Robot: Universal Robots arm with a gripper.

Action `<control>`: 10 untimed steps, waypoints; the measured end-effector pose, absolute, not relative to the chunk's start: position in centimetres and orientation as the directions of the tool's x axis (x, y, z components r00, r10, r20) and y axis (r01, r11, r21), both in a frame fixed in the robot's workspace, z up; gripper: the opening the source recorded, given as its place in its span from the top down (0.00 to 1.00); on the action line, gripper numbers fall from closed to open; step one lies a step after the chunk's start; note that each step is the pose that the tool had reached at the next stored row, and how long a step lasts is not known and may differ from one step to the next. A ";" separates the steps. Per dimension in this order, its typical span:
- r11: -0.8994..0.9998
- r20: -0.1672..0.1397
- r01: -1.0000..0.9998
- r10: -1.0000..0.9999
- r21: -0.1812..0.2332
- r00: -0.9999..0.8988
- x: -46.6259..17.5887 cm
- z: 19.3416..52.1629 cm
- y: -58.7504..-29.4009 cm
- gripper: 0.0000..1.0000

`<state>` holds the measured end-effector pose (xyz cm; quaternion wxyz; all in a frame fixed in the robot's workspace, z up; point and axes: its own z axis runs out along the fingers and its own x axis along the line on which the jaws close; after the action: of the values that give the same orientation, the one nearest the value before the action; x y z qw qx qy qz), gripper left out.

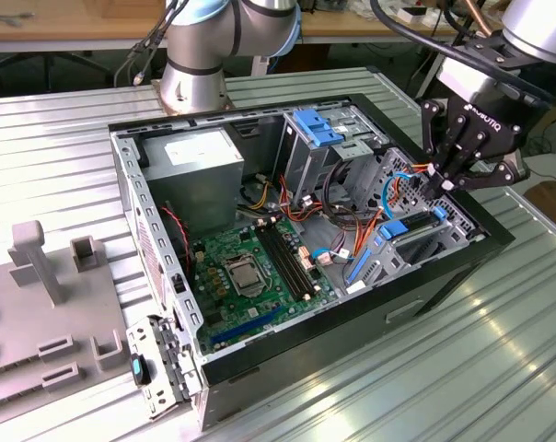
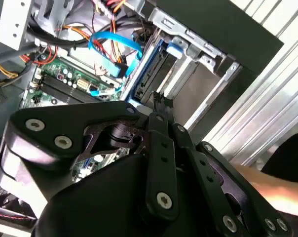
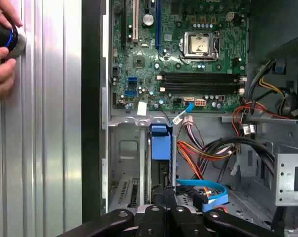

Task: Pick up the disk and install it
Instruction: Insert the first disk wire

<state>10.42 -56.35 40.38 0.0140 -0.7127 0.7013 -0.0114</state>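
1. Case. An open computer case (image 1: 158, 230) lies on its side on the ribbed metal table (image 1: 462, 368). The motherboard (image 1: 250, 267) faces up in the middle. The power supply (image 1: 200, 161) sits in the case's far corner, nearest the arm's base (image 1: 195, 83).

2. Disk. The disk (image 1: 414, 241) stands on edge in the drive cage (image 1: 444, 216), along the case edge at the exterior view's right. A blue rail (image 2: 146, 66) runs along its side. In the second wrist view the disk (image 2: 156, 74) lies between this rail and the cage's metal wall. A bare blue bracket (image 1: 317, 127) sits in the upper bay at the case's far edge.

3. Gripper. The gripper (image 1: 433, 177) hangs over the drive cage, its tips pointing down at the disk's upper edge. The fingers (image 2: 159, 111) are drawn together, and no gap or object shows between them. Whether the tips touch the disk cannot be told.

4. Cables. A blue flat cable (image 3: 203, 190) loops just beside the cage. Orange and black leads (image 1: 347, 216) run between the cage and the motherboard.

5. Surroundings. In the first wrist view a person's hand (image 3: 2, 74) rests on the table outside the case, on a black round object (image 3: 3, 37) with a blue ring. A grey fixture (image 1: 39, 267) stands at the table edge at the exterior view's left.
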 end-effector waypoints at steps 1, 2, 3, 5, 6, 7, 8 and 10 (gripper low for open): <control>-0.015 -0.004 -0.999 -1.000 -0.036 0.015 12.0 40.3 -55.5 0.89; -0.015 -0.003 -0.999 -1.000 -0.036 0.015 12.0 40.3 -55.5 0.89; -0.015 -0.003 -0.999 -1.000 -0.036 0.015 12.0 40.3 -55.5 0.89; -0.015 -0.003 -0.999 -1.000 -0.036 0.015 12.0 40.3 -55.5 0.89; -0.015 -0.003 -0.999 -1.000 -0.036 0.015 12.0 40.3 -55.5 0.89; -0.015 -0.003 -0.999 -1.000 -0.036 0.015 12.0 40.3 -55.5 0.89; -0.015 -0.003 -0.999 -1.000 -0.036 0.015 12.0 40.3 -55.5 0.89; -0.015 -0.003 -0.999 -1.000 -0.036 0.015 12.0 40.3 -55.5 0.89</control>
<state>12.00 -55.46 40.34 0.0140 -0.7124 0.7016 -0.0114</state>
